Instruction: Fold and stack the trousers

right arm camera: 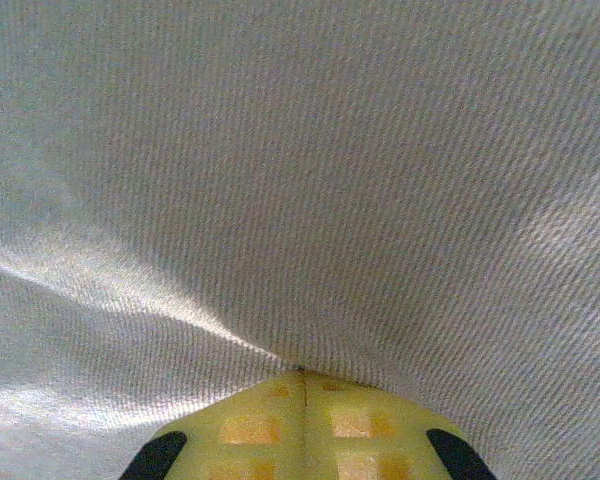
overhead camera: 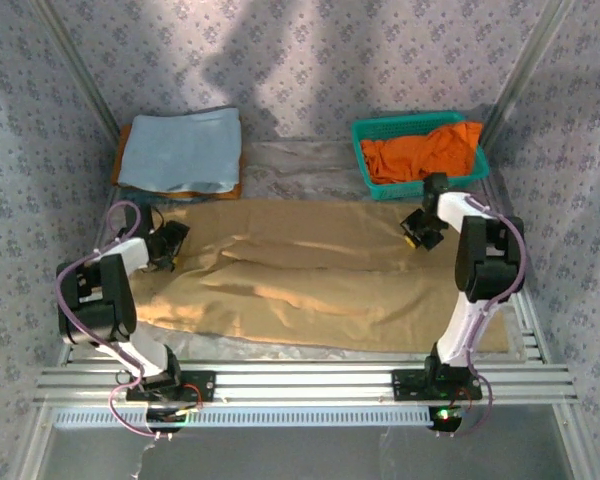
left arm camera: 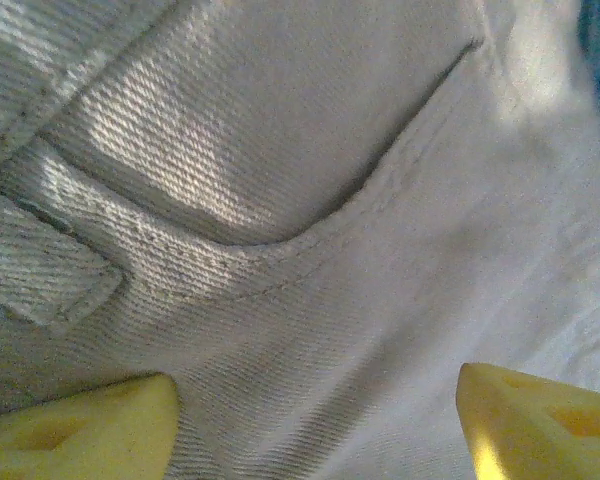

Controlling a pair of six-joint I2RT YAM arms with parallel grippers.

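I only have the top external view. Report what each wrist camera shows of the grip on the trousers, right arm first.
Observer: The right gripper is shut, its tips pinching a ridge of the trousers.
Operator: Now the left.
Observer: The left gripper is open, fingers apart over flat cloth, nothing pinched.
Operator: Say where on the garment.
Observer: A pocket opening and a belt loop lie just ahead of it.

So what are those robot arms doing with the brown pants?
Two robot arms are working on the tan trousers, which lie spread out flat and are not yet folded. The right gripper is shut, pinching a bit of the cloth towards the right side. The left gripper hangs open just above the cloth, close to a pocket.
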